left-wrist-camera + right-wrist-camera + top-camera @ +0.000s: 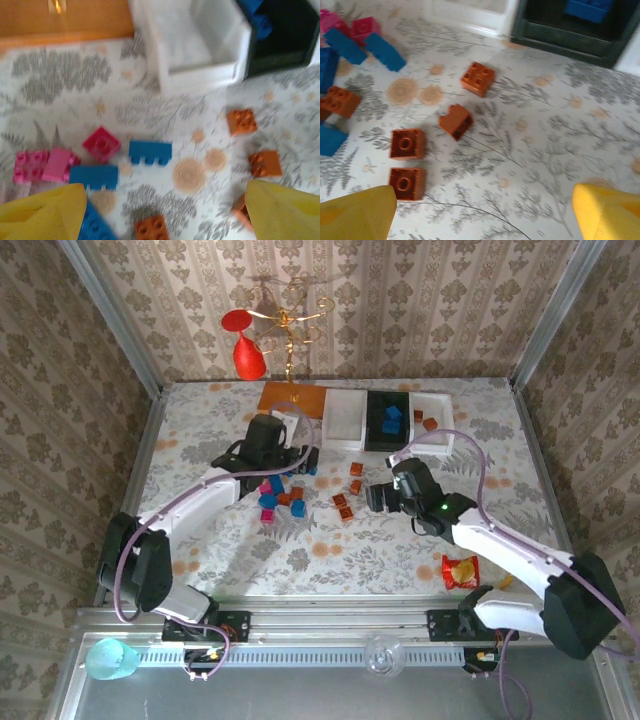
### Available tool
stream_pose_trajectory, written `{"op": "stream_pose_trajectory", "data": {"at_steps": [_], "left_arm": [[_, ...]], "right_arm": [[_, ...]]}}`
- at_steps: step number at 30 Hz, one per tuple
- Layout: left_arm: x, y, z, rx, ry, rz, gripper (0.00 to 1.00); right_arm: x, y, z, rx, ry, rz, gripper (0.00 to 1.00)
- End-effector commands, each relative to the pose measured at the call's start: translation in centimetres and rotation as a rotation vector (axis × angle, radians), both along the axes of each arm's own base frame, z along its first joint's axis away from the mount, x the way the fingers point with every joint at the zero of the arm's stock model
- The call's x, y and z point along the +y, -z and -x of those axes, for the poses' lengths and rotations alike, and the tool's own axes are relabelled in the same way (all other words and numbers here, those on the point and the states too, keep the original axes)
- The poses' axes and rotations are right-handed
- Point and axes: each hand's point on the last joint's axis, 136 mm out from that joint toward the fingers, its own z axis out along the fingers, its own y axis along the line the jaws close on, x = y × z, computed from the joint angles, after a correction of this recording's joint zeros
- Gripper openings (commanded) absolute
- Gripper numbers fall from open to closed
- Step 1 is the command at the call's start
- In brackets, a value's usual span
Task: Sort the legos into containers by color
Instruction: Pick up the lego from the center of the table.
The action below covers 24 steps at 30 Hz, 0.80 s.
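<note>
Legos (268, 501) mostly lie unsorted on the table (400, 550) before the empty, spread left tool (165, 197) and right tool (485, 200); few blue sit in the black tray (560, 42).

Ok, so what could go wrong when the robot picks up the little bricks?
The left gripper hangs open over a crowded pile: a pink brick sits right beside a blue brick, so it might grab two colours together. Under the open right gripper, one orange brick lies tipped on its side and could slip out. The white tray and black tray stand side by side, so a brick might drop in the wrong one.
</note>
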Motion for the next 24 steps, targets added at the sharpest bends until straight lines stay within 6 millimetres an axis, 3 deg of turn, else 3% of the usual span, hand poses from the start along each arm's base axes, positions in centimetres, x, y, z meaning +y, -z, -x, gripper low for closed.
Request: {"op": "stream_pose_trajectory", "data": {"at_steps": [1, 6, 8, 13, 17, 24], "left_arm": [[1.0, -0.7, 1.0, 0.02, -0.02, 0.038, 0.84], [4.2, -1.3, 1.6, -0.003, -0.094, 0.09, 0.85], [6.3, -1.0, 1.6, -0.006, -0.158, 0.141, 0.86], [9.0, -0.6, 2.2, -0.013, -0.228, 0.27, 0.88], [10.5, -0.5, 2.0, -0.009, -0.264, 0.276, 0.89], [11.3, -0.5, 2.2, -0.024, -0.284, 0.296, 0.9]], "right_arm": [[5.0, -1.9, -1.1, -0.05, -0.192, -0.055, 0.91], [9.5, -0.2, -4.2, -0.034, -0.312, -0.014, 0.88], [10.9, 1.0, -5.8, -0.014, -0.327, 0.001, 0.85], [13.3, 4.2, -9.0, 0.032, -0.36, 0.049, 0.75], [14.8, 6.4, -11.0, 0.088, -0.399, 0.102, 0.7], [16.4, 9.4, -12.4, 0.182, -0.467, 0.156, 0.65]]}}
